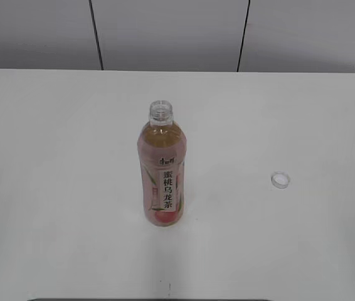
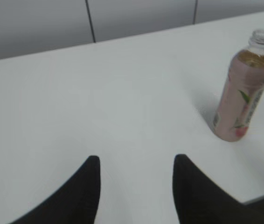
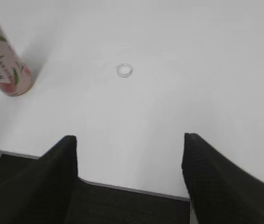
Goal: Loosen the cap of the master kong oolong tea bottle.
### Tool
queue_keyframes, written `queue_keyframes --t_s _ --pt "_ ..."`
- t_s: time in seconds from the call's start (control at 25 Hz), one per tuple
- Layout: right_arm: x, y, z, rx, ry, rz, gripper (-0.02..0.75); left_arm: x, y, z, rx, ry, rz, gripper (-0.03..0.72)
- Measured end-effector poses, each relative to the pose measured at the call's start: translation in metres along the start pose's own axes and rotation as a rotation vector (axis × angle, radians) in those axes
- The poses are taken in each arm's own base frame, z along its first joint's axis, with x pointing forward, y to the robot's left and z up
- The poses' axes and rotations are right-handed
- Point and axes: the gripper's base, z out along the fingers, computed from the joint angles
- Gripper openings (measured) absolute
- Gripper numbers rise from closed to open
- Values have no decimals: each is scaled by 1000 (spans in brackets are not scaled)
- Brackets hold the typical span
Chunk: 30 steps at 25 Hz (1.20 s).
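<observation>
The master kong oolong tea bottle (image 1: pixel 162 172) stands upright in the middle of the white table (image 1: pixel 52 188), its neck open with no cap on it. It also shows in the left wrist view (image 2: pixel 242 98) and the right wrist view (image 3: pixel 3 60). The white cap (image 1: pixel 280 180) lies on the table to the bottle's right, open side up; it also shows in the right wrist view (image 3: pixel 124 70). My left gripper (image 2: pixel 135 161) is open and empty, above the table well left of the bottle. My right gripper (image 3: pixel 129 140) is open and empty at the table's front edge, apart from the cap.
A grey panelled wall (image 1: pixel 165 31) runs behind the table's far edge. The table's front edge (image 3: pixel 122 186) shows in the right wrist view, with dark floor below. Neither arm shows in the exterior view.
</observation>
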Motion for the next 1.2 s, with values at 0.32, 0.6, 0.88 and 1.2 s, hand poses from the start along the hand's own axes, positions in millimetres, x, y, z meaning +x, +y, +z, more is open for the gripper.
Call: queue_keyframes --t_s 0.32,0.6,0.88,1.2 --pt "-1 1 1 56 -5 38 531 1 -1 -3 -62 -19 -18 256" --pt "-1 1 1 55 -5 38 531 1 0 -3 -21 -23 -1 246" --pt "-1 1 1 55 -6 38 531 1 0 -3 -30 -22 -4 244" --pt "-1 1 1 55 -6 38 531 1 0 -3 -30 -22 -4 244"
